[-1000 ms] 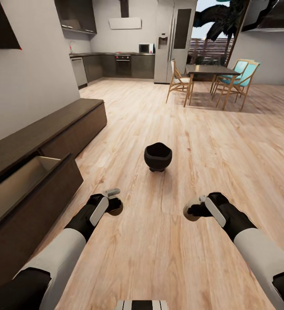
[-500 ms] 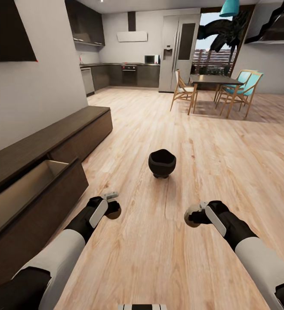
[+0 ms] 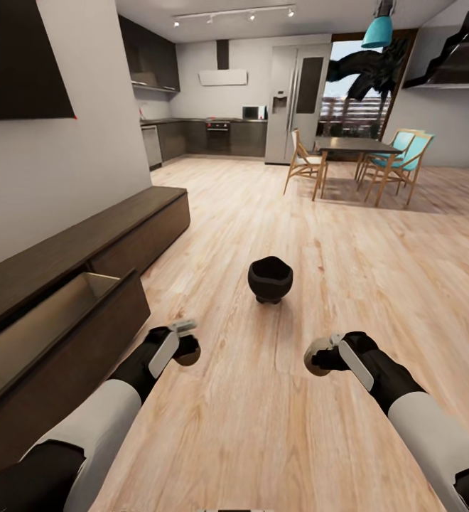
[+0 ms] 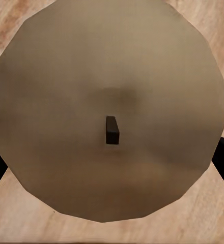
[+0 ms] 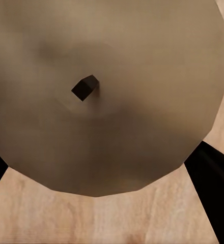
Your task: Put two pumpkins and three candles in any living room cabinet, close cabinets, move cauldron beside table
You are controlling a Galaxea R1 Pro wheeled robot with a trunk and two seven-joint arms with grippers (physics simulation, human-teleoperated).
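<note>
Item 1, left gripper [image 3: 186, 350]: I hold it low over the wooden floor [image 3: 263, 427], forward of the trunk on my left side. Its fingers are clamped on a tan candle [image 3: 187, 353]. In the left wrist view that candle [image 4: 109, 114] shows end-on as a broad tan disc with a short dark wick [image 4: 112, 130] at its centre, and dark finger edges flank it on either side.

Item 2, right gripper [image 3: 318, 358]: I hold it at about the same height on my right side, well apart from the left one. Its fingers grasp a second candle [image 3: 317, 355], paler tan in the head view. In the right wrist view the second candle [image 5: 112, 96] is again a wide tan disc with a small dark wick [image 5: 84, 87], a black finger [image 5: 214, 178] running beside it.

Item 3, cauldron [image 3: 270, 279]: small, round, black, mouth upward. It stands on the bare floor ahead of me, between the two grippers' lines and well beyond them, touching neither.

Item 4, cabinet [image 3: 99, 249]: long, low, dark brown, running along the wall on my left. Its nearest drawer [image 3: 57, 320] is pulled open, pale wood inside; I cannot tell what lies in it. The left gripper is near the drawer's front corner but apart from it.

Item 5, background: dark dining table [image 3: 353, 146] with wooden and blue chairs, kitchen units along the far wall.
</note>
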